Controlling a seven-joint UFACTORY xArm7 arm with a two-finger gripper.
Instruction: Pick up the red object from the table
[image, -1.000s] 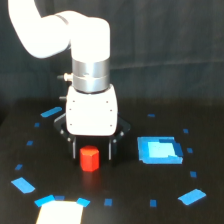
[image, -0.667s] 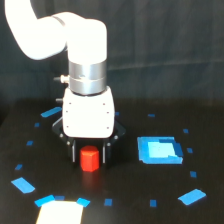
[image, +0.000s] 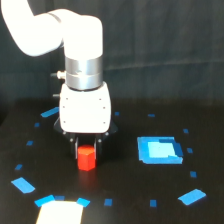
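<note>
pincer (image: 86, 146) over red object (image: 86, 158) | grip state unclear | obj on table (image: 125, 190)

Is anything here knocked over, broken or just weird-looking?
Nothing stands out. The red object stands upright on the table, right under the gripper. The blue tape marks and the blue square lie flat, and nothing looks spilled or damaged.

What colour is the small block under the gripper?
Bright red-orange. The red object shows plainly in the exterior view, just below the gripper, on the black table.
</note>
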